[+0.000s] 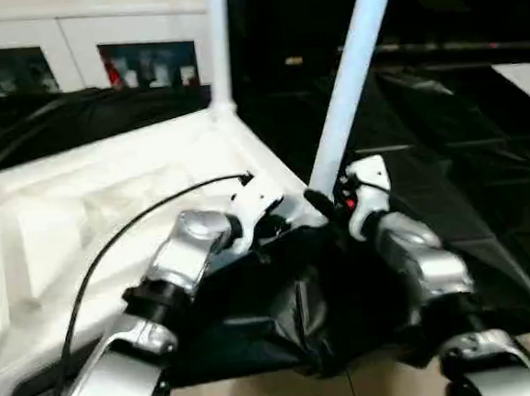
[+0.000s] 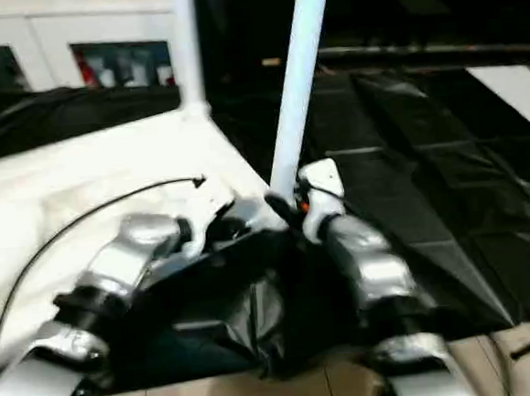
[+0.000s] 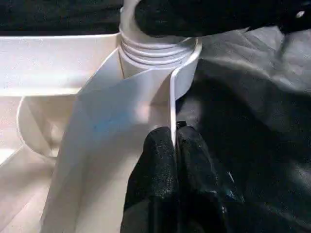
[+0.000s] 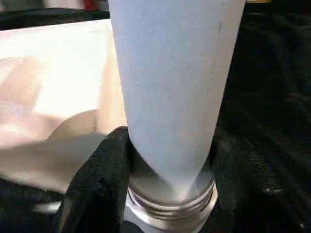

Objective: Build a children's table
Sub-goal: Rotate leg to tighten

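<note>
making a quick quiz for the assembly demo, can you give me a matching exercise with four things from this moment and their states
Things:
1. left gripper
2. right gripper
3. far leg
4. near leg

States:
A. standing upright in a far corner socket of the table top
B. leaning, threaded end at the near corner socket
C. shut on the thin rim of the table top
D. closed around the base of a leg

Pairs: 1-C, 2-D, 3-A, 4-B
</note>
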Controlling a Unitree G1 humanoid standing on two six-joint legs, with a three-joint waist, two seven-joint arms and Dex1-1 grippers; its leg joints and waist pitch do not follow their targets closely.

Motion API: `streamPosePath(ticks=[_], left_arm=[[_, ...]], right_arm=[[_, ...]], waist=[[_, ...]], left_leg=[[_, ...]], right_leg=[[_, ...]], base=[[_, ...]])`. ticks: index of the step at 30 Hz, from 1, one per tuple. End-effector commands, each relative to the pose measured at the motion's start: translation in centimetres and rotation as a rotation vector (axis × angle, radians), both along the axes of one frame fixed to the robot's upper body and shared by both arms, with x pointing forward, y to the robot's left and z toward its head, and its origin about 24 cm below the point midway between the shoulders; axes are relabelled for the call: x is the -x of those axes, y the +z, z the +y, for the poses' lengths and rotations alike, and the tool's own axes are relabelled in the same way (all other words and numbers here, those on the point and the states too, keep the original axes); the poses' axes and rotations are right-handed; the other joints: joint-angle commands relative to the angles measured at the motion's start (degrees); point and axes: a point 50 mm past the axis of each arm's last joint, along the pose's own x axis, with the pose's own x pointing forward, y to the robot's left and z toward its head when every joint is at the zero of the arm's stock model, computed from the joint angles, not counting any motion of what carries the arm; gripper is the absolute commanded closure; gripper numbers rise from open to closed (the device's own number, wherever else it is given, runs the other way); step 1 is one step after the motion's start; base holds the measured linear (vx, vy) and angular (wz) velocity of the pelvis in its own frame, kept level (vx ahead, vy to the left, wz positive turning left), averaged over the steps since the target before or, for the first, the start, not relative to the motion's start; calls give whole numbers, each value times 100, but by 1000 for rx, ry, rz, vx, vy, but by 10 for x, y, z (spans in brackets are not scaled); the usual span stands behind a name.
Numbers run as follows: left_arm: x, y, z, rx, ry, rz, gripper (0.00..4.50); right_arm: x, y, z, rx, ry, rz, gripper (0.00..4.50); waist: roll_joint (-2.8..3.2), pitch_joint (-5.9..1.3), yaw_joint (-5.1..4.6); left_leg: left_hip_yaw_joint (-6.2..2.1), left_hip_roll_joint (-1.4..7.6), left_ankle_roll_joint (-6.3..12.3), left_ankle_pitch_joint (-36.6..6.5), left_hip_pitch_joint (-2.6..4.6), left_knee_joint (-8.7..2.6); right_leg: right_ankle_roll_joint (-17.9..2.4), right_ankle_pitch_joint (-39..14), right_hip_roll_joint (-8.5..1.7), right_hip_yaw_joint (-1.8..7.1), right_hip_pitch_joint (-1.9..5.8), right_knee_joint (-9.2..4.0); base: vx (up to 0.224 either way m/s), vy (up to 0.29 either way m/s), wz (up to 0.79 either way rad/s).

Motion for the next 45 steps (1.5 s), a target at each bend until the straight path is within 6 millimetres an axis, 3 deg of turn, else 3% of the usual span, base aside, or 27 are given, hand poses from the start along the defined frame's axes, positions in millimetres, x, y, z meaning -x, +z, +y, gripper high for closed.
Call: streamPosePath(ticks=[1, 4, 7, 8, 14, 18, 20, 22, 24, 27, 29, 31, 38, 45], left_arm=[[9, -2, -32, 26, -102, 10, 450], [6, 1, -27, 27, -115, -18, 450], [6, 2, -19, 21, -140, -23, 450], [6, 2, -16, 18, -147, -24, 450], [14, 2, 10, 14, -297, 15, 450], [22, 5, 27, 33, -411, 53, 450], [25, 9, 35, 55, -452, 80, 450], [25, 11, 38, 61, -459, 89, 450], [25, 12, 44, 48, -467, 98, 450], [25, 11, 48, 43, -466, 101, 450], [25, 12, 49, 43, -468, 102, 450], [25, 12, 50, 44, -470, 104, 450], [26, 12, 50, 48, -471, 108, 450], [27, 11, 50, 48, -469, 110, 450]], right_arm=[[2, -3, 26, -31, 70, 35, 244], [2, 3, 23, -66, 104, 23, 175], [3, 6, 18, -48, 170, 12, 169], [4, 7, 16, -43, 181, 11, 147], [12, 16, -15, 32, 401, -9, 98], [27, 19, -33, 146, 596, -7, 98], [35, 22, -40, 167, 696, 4, 98], [38, 23, -42, 167, 732, 16, 98], [44, 25, -44, 147, 803, 38, 98], [46, 25, -45, 159, 843, 44, 98], [46, 25, -44, 155, 850, 40, 132], [45, 27, -43, 134, 850, 32, 135], [49, 24, -42, 127, 891, 63, 190], [51, 21, -43, 138, 899, 75, 243]], waist=[[53, -306, -35], [44, -320, -16], [21, -342, 10], [32, -350, 22], [2, -403, 113], [33, -432, 252], [18, -443, 308], [2, -446, 326], [2, -444, 359], [15, -419, 366], [2, -415, 361], [0, -413, 356], [-16, -429, 376], [-21, -427, 377]], left_leg=[[-426, 455, -415, -2815, 239, -530], [-406, 466, -373, -2808, 252, -546], [-389, 473, -283, -2576, 214, -557], [-369, 479, -255, -2430, 198, -557], [-288, 475, -33, -1698, 175, -503], [-252, 494, 86, -1324, 202, -467], [-230, 511, 197, -970, 151, -449], [-214, 501, 257, -865, 130, -419], [-216, 507, 317, -912, 126, -409], [-231, 519, 126, -1214, 156, -427], [-245, 518, 43, -1318, 155, -437], [-253, 516, 0, -1367, 164, -443], [-236, 504, 88, -1112, 151, -417], [-236, 498, 107, -1110, 145, -411]], right_leg=[[-589, -3529, -572, 238, 56, -571], [-638, -3198, -559, 263, 50, -564], [-754, -2849, -569, 297, 95, -507], [-809, -2663, -573, 312, 106, -489], [-1111, -1878, -577, 341, 177, -380], [-1224, -1442, -538, 333, 171, -301], [-1398, -882, -523, 325, 228, -187], [-1470, -722, -532, 331, 238, -158], [-1514, -884, -536, 319, 237, -164], [-1385, -1550, -547, 320, 194, -237], [-1307, -1759, -551, 321, 192, -255], [-1251, -1861, -552, 322, 181, -271], [-1303, -1517, -544, 320, 191, -225], [-1295, -1562, -543, 316, 199, -228]], base=[[0, 0, 0], [0, 0, 0], [0, 0, 0], [0, 0, 0], [0, 0, 0], [0, 0, 0], [0, 0, 0], [0, 0, 0], [0, 0, 0], [0, 0, 0], [0, 0, 0], [0, 0, 0], [0, 0, 0], [0, 0, 0]])
